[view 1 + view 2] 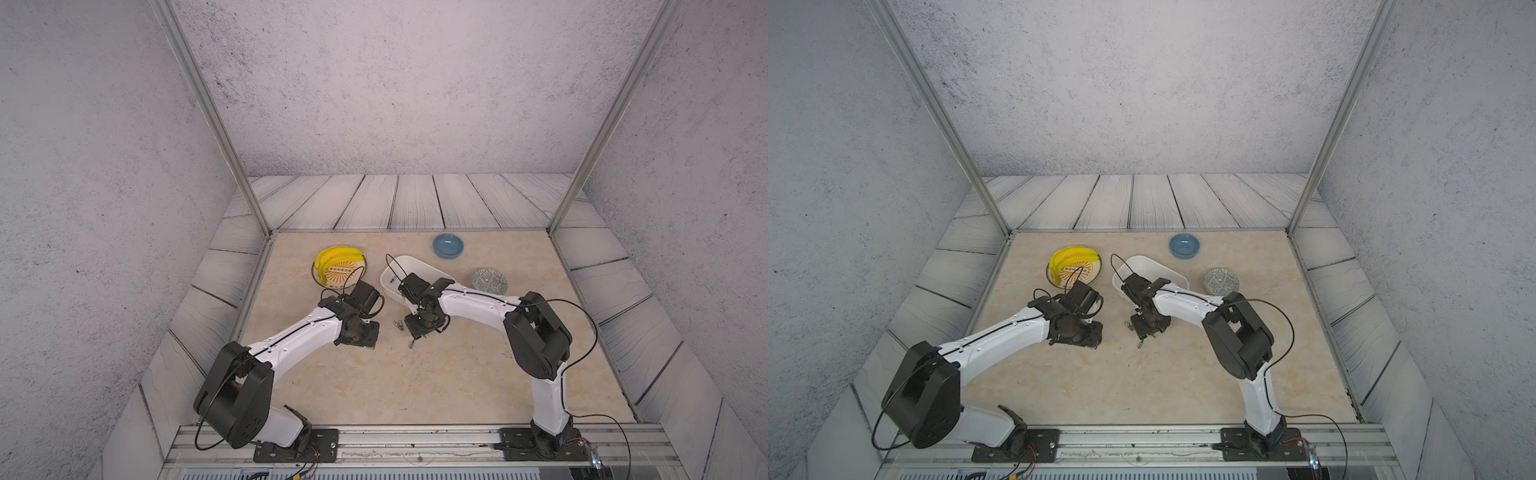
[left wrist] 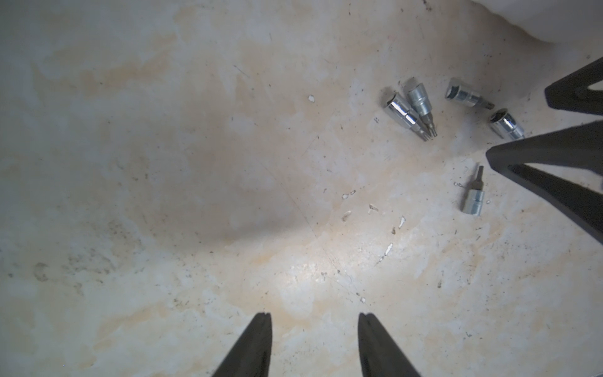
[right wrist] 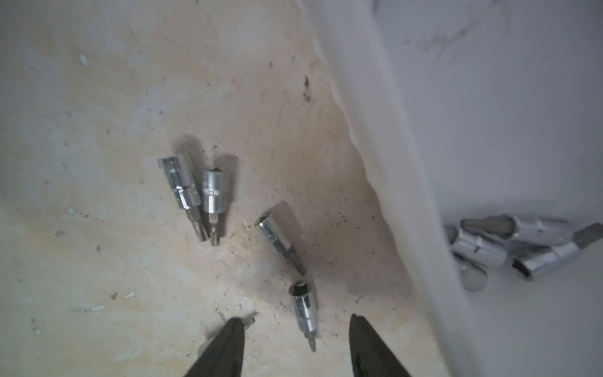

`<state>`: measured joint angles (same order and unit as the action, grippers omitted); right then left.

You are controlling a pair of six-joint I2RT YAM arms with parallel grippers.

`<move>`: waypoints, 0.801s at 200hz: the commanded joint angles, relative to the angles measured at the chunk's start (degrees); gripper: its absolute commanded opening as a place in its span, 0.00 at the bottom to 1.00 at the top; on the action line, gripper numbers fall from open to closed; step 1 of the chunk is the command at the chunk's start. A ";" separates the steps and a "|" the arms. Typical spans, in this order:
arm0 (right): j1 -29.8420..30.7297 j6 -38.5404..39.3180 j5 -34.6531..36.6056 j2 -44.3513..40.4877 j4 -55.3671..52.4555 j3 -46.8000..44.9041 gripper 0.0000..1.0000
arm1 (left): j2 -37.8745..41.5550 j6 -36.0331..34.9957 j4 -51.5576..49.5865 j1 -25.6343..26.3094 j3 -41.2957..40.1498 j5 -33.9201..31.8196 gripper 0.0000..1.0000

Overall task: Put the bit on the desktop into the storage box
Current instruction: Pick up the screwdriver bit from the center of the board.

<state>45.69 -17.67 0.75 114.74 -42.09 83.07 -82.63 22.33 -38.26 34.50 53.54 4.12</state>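
- The left gripper point(image 2: 315, 315) is seen above a bare patch of the bench point(image 2: 195, 163), with its jaws apart and nothing between them.
- 5 chrome socket bits are laid flat on the bench between the 2 grippers. They include a touching pair point(image 3: 182, 189), 1 alone point(image 3: 280, 241) near the box wall, and 1 point(image 2: 474, 196) mostly hidden behind a finger in the right wrist view.
- The right gripper point(image 3: 297, 320) is positioned close over the 5th socket bit point(image 3: 305, 306). Its jaws are held apart, a gap is visible on each side, and nothing is clamped.
- Just beyond, the white storage box point(image 3: 391, 163) is set on the bench, and several more bits point(image 3: 522, 254) are seen lying inside it.
- Farther back, a grey-green patterned bowl point(image 1: 489, 279) and a patterned plate point(image 1: 347, 274) loaded with yellow bananas point(image 1: 332, 255) are found.
- Farthest of all, a blue bowl point(image 1: 448, 245) is placed well apart from the box.
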 commanded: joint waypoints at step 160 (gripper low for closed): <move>-0.07 0.94 0.73 4.05 -0.74 0.86 0.20 | 0.37 0.51 0.91 -0.22 -0.97 1.45 0.48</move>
<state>45.69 -16.86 0.91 117.32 -40.71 83.29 -82.52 22.55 -37.41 34.50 53.34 4.84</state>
